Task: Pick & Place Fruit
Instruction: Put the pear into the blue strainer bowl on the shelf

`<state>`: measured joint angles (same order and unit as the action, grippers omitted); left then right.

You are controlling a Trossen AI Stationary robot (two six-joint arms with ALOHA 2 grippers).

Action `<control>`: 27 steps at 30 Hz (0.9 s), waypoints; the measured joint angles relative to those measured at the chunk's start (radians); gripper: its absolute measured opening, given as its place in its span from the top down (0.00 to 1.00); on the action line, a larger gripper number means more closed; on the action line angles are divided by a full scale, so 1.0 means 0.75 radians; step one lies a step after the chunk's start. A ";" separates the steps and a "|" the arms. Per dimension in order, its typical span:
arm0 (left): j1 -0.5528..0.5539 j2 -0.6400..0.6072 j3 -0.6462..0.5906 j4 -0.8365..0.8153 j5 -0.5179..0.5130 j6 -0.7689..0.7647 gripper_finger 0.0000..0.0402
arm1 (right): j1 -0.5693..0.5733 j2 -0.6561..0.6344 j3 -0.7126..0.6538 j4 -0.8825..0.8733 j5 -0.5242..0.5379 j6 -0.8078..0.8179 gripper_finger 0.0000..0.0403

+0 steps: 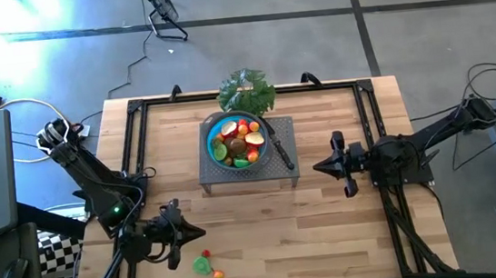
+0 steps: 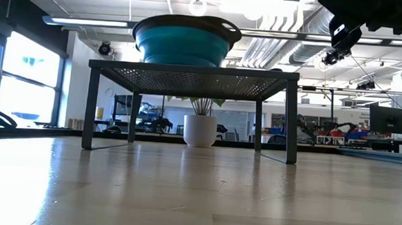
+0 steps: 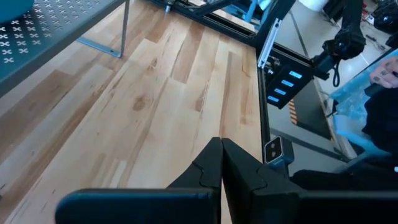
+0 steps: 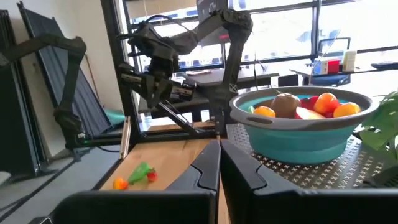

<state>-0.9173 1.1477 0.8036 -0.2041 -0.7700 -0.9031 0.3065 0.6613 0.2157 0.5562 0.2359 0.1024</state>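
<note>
From above, my left gripper [image 1: 193, 231], fingers pressed together and empty, hovered beside three small hard-plastic toy fruits, red, green and orange [image 1: 207, 265], on the wooden table [image 1: 348, 230]. My right gripper [image 1: 319, 164] waited, likewise closed, by the round blue bowl [image 1: 213, 129] full of fruit. My right wrist view showed the strays [image 4: 135, 175] small, light, probably slick; I judged a pinch across the middle best.

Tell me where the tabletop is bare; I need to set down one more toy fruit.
Bare wood lies between the grey rack and the table's near edge, and left of the rack inside the black frame. Crowded: the blue bowl full of fruit, and the near left corner, where three loose pieces lie beside the left end effector.
</note>
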 joint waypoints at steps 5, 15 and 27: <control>0.000 0.000 0.000 -0.007 0.008 0.011 1.00 | 0.000 0.001 0.000 -0.042 0.000 0.001 0.99; 0.000 0.001 0.000 -0.010 0.030 0.015 1.00 | 0.000 0.020 0.000 -0.064 0.000 0.011 0.99; 0.001 0.001 0.001 0.073 0.059 -0.081 1.00 | 0.000 0.020 0.000 -0.060 -0.004 0.064 0.99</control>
<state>-0.9169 1.1481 0.8047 -0.1496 -0.7260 -0.9640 0.3065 0.6762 0.2155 0.5111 0.2329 0.1501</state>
